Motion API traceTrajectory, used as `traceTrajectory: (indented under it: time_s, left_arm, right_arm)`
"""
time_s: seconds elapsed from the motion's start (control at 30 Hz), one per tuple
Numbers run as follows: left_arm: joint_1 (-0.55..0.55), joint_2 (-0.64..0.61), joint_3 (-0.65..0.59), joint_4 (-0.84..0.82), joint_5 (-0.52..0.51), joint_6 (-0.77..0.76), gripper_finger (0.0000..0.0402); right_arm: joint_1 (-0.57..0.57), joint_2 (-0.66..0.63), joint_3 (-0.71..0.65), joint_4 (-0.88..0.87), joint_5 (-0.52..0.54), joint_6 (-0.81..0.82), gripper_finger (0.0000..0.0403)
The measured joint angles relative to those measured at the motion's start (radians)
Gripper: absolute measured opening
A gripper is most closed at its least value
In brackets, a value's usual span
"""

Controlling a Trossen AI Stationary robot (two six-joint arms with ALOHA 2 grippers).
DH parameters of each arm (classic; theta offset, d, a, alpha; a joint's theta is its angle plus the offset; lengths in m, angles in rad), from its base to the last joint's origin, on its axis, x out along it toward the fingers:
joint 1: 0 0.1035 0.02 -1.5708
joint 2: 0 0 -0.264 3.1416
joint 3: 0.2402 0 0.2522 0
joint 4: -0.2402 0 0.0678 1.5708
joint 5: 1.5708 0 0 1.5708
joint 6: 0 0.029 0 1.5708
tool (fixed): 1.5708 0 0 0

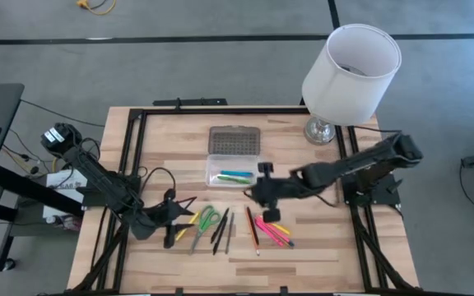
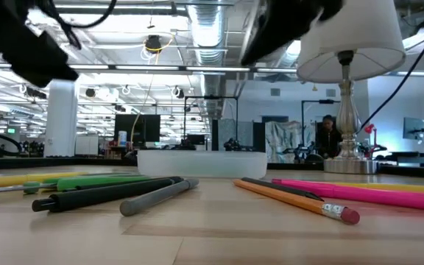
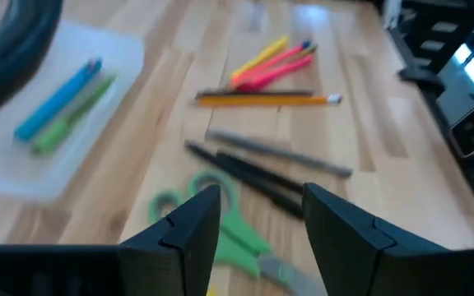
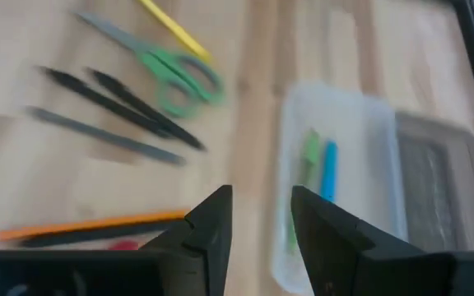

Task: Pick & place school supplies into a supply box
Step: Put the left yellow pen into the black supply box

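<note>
The supply box [image 1: 234, 170], a clear tray with its grey ribbed lid [image 1: 234, 140] folded back, lies at mid-table and holds a blue pen [image 4: 328, 168] and a green pen [image 4: 309, 152]. In front of it on the wood lie green-handled scissors [image 1: 208, 220], a yellow pen [image 1: 191, 222], black and grey pens [image 1: 222, 231], an orange pencil [image 1: 253, 228] and pink highlighters [image 1: 271, 230]. My left gripper [image 3: 257, 238] is open and empty just left of the scissors [image 3: 212, 222]. My right gripper [image 4: 262, 226] is open and empty in the air beside the box's near right corner.
A white lamp [image 1: 348, 74] stands at the far right corner on a metal foot [image 1: 321, 130]. Black frame rails [image 1: 130, 164] run along the table's left, right and far edges. Bare wood lies along the near edge [image 1: 245, 267].
</note>
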Motion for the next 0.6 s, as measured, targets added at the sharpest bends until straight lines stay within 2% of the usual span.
traceTrajectory:
  time_s: [0.2,0.27,0.6]
  left_arm:
    - [0.001,0.000,0.000,-0.086,0.044,-0.124,0.0169]
    - [0.001,0.000,0.000,-0.086,0.070,-0.137,0.0169]
    - [0.001,0.001,0.000,-0.195,0.122,-0.238,0.0169]
  right_arm:
    - [0.147,-0.058,0.000,-0.008,0.008,0.000,0.0122]
    - [0.197,-0.073,0.000,-0.017,0.040,0.000,0.0122]
    - [0.419,-0.113,-0.004,-0.121,0.368,0.103,0.0121]
